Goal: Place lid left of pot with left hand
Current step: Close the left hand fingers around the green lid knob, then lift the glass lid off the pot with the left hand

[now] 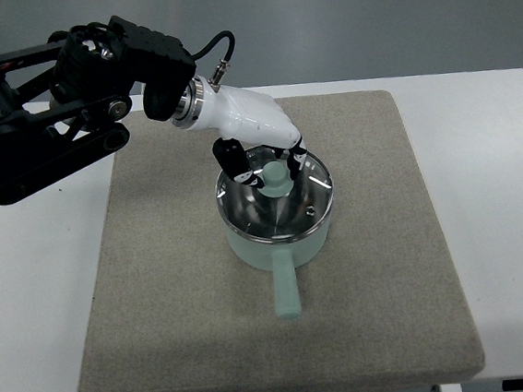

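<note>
Lid (276, 201) sits on the pot (279, 236), glass with a metal rim, a pale green knob (275, 173) at its centre and a small vent hole toward the right side. Pot stands near the middle of the grey mat (164, 335), its green handle (286, 291) pointing toward my side of the white table (478, 138).

Left hand (262, 154) reaches in from the upper left, white shell and dark fingertips (234, 159) angled down over the lid. Fingers bracket the knob, one dark tip on its left, another at its right. I read this as a closing pinch on the knob, but I cannot tell from this steep view whether the tips press it or stand just off it. Lid shows no tilt and looks seated all round, so I judge it not yet lifted.

Knob is the only graspable part: the glass dome is smooth and too wide for these fingers, which explains the slanting reach to the knob.

Bare mat left of the pot offers room to set the lid down. Glass on metal may slide if the lift comes off-centre; I would raise it straight before carrying left.

Right arm does not show.
</note>
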Robot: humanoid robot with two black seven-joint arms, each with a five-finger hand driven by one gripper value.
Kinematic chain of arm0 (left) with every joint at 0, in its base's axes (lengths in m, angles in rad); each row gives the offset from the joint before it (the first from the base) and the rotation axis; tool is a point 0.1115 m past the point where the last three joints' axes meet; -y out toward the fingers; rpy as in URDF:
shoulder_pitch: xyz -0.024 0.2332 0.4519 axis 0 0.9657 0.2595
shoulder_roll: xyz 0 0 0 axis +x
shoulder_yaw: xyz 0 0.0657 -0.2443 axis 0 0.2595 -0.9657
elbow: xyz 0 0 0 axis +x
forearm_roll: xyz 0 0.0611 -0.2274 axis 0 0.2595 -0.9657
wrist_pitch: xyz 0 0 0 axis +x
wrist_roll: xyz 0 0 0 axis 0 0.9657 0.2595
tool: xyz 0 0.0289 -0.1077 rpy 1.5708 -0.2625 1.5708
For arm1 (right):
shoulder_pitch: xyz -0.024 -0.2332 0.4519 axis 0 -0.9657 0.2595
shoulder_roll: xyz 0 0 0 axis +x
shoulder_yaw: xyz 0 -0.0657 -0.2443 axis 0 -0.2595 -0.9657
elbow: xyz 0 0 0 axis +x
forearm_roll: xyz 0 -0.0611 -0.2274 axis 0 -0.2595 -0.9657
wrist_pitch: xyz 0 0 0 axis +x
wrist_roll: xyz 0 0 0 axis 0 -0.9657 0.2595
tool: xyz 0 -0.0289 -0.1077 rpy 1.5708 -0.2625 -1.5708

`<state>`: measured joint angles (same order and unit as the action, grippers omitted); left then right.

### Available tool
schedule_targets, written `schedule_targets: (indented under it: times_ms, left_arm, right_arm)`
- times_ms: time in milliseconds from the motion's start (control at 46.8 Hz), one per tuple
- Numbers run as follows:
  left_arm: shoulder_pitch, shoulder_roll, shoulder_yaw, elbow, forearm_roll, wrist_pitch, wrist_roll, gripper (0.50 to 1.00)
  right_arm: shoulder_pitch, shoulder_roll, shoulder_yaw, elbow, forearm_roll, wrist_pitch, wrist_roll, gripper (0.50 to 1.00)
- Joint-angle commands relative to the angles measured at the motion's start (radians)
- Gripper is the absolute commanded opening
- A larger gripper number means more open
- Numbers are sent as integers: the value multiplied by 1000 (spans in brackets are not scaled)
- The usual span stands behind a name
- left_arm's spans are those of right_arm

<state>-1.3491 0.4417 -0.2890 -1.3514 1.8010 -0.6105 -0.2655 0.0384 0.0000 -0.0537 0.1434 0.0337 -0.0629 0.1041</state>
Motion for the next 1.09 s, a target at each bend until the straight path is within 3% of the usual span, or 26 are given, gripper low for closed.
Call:
schedule_targets:
  times_ms: [0,86,192,385,1069]
  left_arm:
    - [-1,0,1,0,0,0,0,664]
    - [2,0,1,0,0,0,0,632]
    - [2,0,-1,0,0,0,0,630]
    - [7,0,-1,-2,1,0,0,500]
    - [-7,0,-15,-2,5,0,2,500]
  right_arm:
    - [0,0,0,-1,0,0,0,921]
    - [0,0,0,1,0,0,0,923]
    - [0,0,0,-1,0,0,-1,923]
    - [0,0,0,-1,0,0,0,921]
    - [0,0,0,-1,0,0,0,921]
